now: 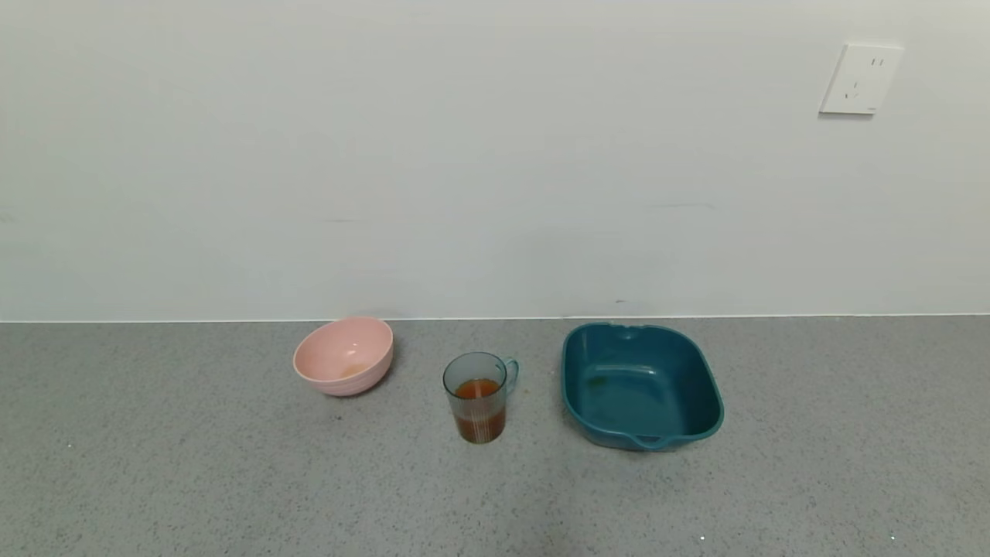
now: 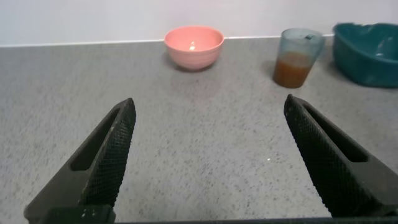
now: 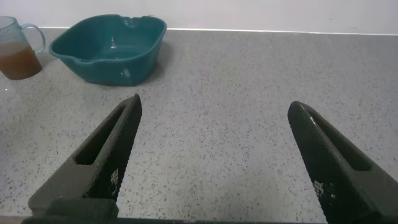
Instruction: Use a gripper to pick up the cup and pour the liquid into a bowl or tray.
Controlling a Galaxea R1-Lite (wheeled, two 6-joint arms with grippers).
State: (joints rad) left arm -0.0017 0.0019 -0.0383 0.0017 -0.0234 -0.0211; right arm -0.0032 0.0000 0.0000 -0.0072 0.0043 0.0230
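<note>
The blue-tinted ribbed cup (image 1: pixel 479 396) stands upright on the grey counter, about half full of orange-red liquid (image 1: pixel 479 410), its handle toward the teal tray. The pale pink bowl (image 1: pixel 343 356) sits to its left near the wall. Neither arm shows in the head view. My left gripper (image 2: pixel 208 109) is open and empty, high over bare counter, with the bowl (image 2: pixel 193 46) and the cup (image 2: pixel 298 57) far ahead. My right gripper (image 3: pixel 214 109) is open and empty over bare counter, with the cup (image 3: pixel 17 48) far off to one side.
A larger teal rounded-rectangular tray (image 1: pixel 640 384) sits right of the cup; it also shows in the right wrist view (image 3: pixel 111 48) and the left wrist view (image 2: pixel 368 52). A white wall runs along the counter's back edge, with a socket (image 1: pixel 860 79) at upper right.
</note>
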